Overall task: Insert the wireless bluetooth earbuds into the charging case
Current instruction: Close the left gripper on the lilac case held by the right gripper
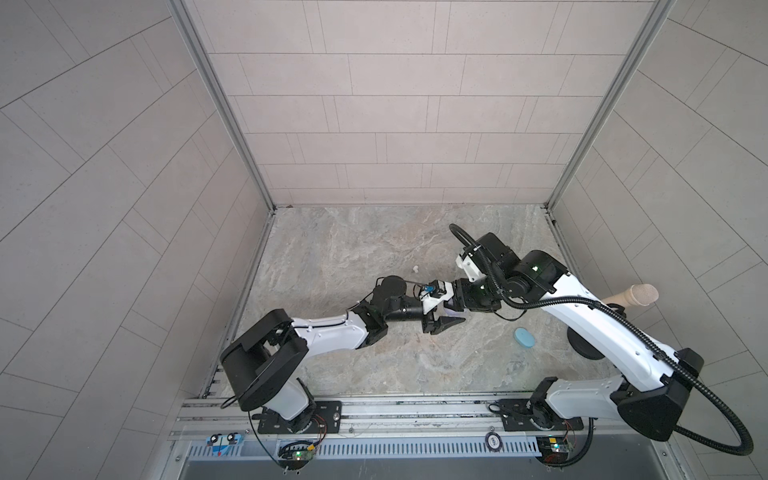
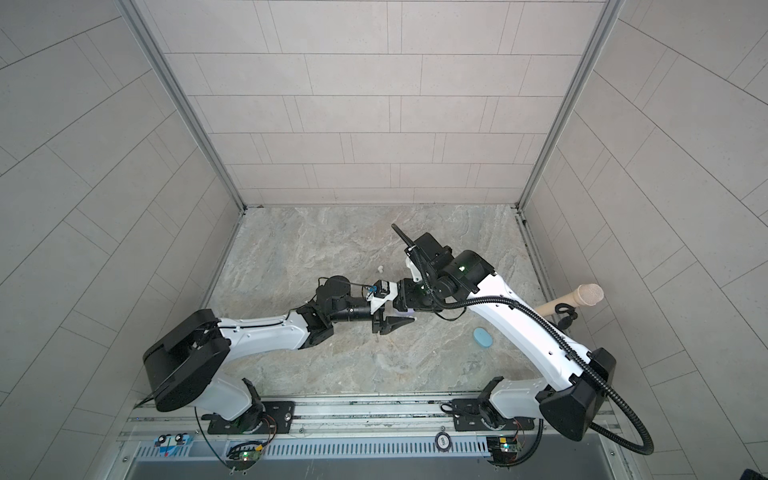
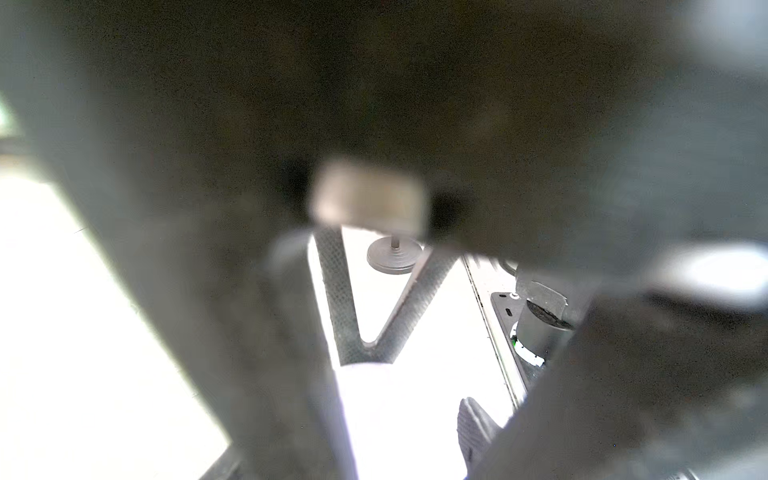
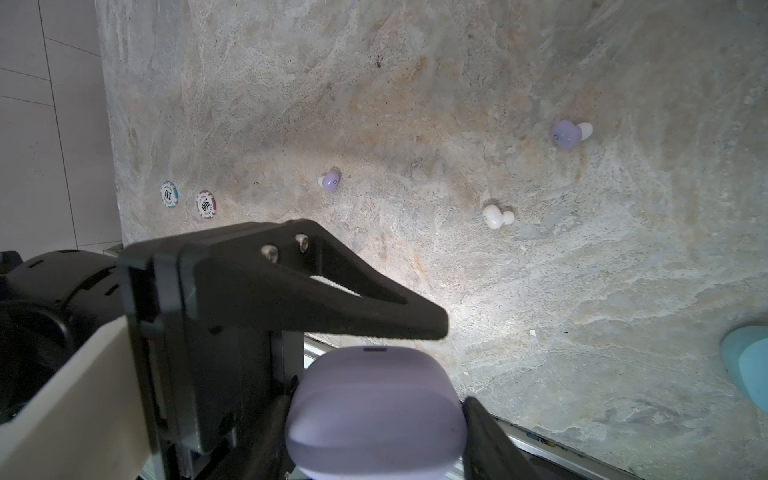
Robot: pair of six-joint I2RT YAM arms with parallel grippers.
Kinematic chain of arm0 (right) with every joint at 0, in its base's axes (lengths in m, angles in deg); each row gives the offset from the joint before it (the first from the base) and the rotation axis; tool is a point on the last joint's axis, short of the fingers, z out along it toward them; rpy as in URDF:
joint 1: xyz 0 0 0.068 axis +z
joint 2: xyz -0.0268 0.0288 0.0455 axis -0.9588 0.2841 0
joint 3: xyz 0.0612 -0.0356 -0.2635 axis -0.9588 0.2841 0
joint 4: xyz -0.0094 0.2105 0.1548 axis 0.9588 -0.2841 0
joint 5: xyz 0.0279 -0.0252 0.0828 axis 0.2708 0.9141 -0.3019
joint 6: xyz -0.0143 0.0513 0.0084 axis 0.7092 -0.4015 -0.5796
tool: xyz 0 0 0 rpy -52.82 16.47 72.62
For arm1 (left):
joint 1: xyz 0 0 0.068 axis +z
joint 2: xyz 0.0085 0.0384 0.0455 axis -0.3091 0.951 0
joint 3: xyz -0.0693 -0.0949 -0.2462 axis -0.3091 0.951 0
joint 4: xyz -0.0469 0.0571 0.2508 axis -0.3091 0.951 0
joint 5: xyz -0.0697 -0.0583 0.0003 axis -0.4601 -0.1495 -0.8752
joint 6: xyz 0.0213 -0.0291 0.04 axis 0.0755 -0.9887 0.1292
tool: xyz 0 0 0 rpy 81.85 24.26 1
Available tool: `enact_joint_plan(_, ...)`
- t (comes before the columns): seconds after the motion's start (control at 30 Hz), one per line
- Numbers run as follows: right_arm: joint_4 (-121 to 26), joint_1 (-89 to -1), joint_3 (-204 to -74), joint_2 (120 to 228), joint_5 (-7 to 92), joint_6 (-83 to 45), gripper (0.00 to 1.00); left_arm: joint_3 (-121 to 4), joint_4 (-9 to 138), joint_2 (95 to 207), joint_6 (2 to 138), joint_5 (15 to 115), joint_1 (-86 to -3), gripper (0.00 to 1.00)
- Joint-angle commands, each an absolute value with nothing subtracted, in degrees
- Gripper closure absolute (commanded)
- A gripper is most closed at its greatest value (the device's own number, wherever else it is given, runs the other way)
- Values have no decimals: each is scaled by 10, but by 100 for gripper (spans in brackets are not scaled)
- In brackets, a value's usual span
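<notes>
The lilac charging case (image 4: 374, 374) is clamped side to side in the right gripper (image 4: 377, 402), one finger (image 4: 486, 440) against each end. Its long axis runs from finger to finger. Its lid looks closed, and a small dark mark on its edge faces the left gripper (image 1: 441, 323).

The left gripper meets the right one nose to nose. Its jaws stand apart. One black triangular finger (image 4: 316, 299) hangs just over the case's marked edge with a thin gap showing, and its mate is hidden behind the case. The left wrist view is blurred up close, but shows the bright table beyond.

Three wireless bluetooth earbuds lie apart on the stone-patterned table (image 4: 415, 83), out beyond the right gripper's fingertips. The white one (image 4: 497, 216) is closest. One lilac bud (image 4: 331, 181) lies further out, its pale tip turned toward two poker chips (image 4: 187, 199). The other lilac bud (image 4: 566, 134) is furthest, its tip turned away from them.

A light blue case (image 1: 524, 336) lies flat and closed on the table beside the right arm, well clear of both grippers. Behind that arm stands a microphone (image 1: 636, 296).
</notes>
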State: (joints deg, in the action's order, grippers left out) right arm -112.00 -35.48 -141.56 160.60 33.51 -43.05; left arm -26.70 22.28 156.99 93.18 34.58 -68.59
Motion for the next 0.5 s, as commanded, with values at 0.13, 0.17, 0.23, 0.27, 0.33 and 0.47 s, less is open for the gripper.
enact_joint_plan(0.13,-1072,-351,-1429,1586,294,-448,42,-271,259,1575,946,334,-689,33)
enact_joint_plan(0.17,-1070,-351,-1429,1585,294,-449,42,-271,259,1576,946,334,-690,34)
enact_joint_plan(0.23,-1072,-351,-1431,1583,295,-448,42,-272,260,1580,946,331,-689,36)
enact_joint_plan(0.27,-1071,-352,-1433,1583,295,-448,42,-272,260,1580,946,331,-690,37)
enact_joint_plan(0.33,-1071,-351,-1434,1583,294,-449,42,-272,262,1580,948,329,-690,38)
enact_joint_plan(0.47,-1070,-351,-1435,1583,290,-450,42,-276,274,1580,954,329,-689,41)
